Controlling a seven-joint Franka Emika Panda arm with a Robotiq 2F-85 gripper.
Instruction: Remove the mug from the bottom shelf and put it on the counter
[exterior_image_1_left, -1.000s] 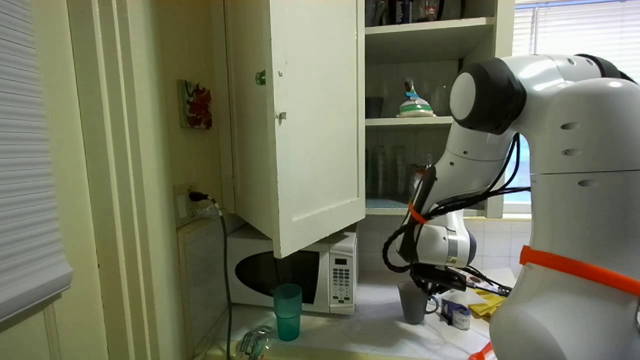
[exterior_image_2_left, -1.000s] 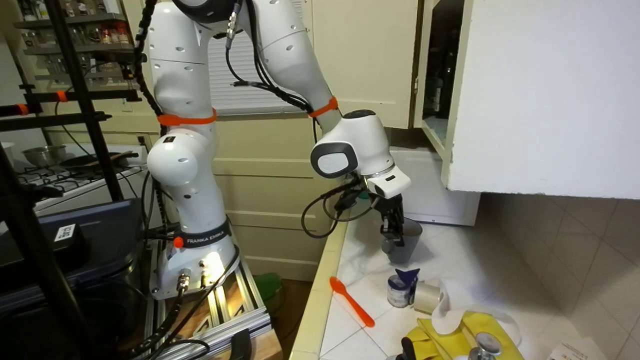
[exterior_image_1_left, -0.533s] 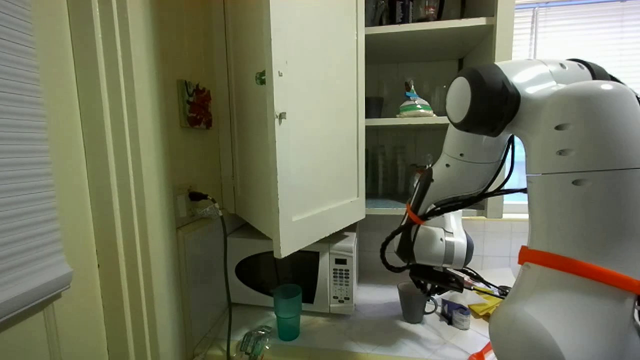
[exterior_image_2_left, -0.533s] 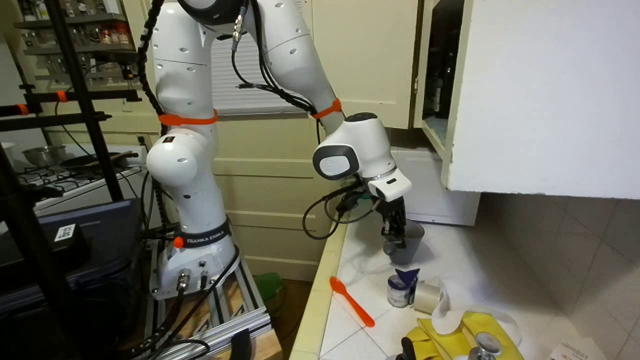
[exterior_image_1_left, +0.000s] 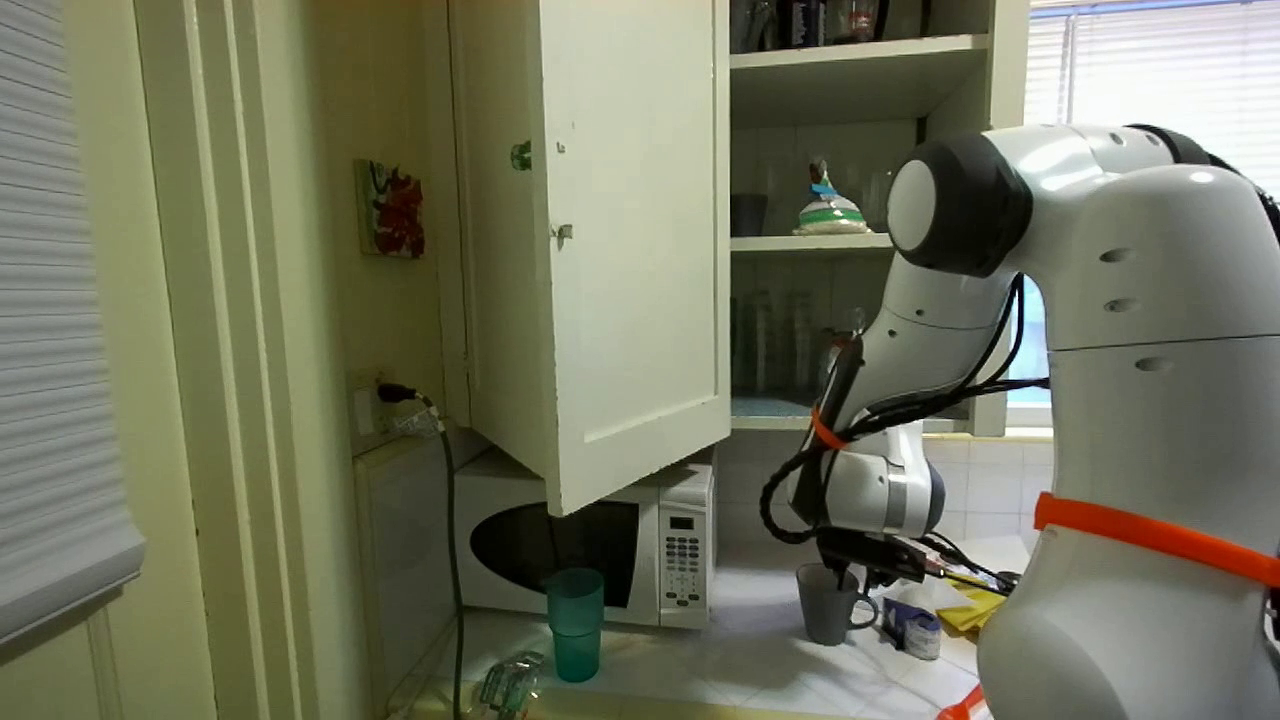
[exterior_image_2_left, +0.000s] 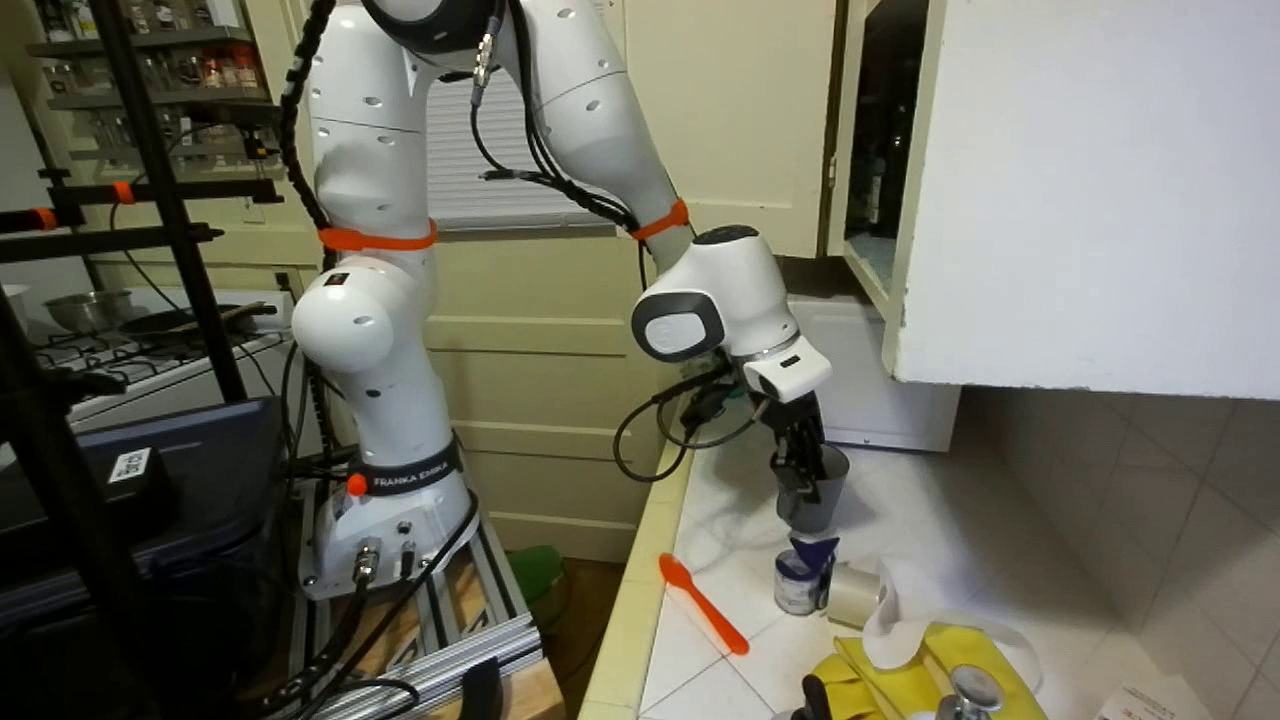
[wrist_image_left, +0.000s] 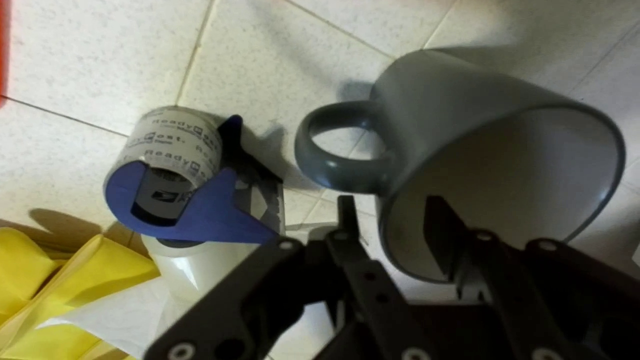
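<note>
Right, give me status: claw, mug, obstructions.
Claw open at the mug, not gripping it. Mug upright on the counter. Blue tape dispenser close beside it; might get brushed.

We've got our gripper (wrist_image_left: 393, 216) pointing down at a slight tilt, fingers (wrist_image_left: 348, 217) spread, gap between the tips showing in the wrist view. Wrist (exterior_image_2_left: 745, 290) is just above the gripper, white flange (exterior_image_2_left: 790, 370) between the two. Our forearm (exterior_image_2_left: 605, 130) slopes up and away from the gripper, orange band (exterior_image_2_left: 660, 220) around its lower end. Elbow (exterior_image_1_left: 985, 205) bent, well above the gripper. Black cables (exterior_image_1_left: 905, 408) run along the forearm, then loop out beside the wrist near the gripper. Our base (exterior_image_2_left: 440, 525) well apart from the gripper, upper arm (exterior_image_2_left: 370, 180) near upright over that base.
</note>
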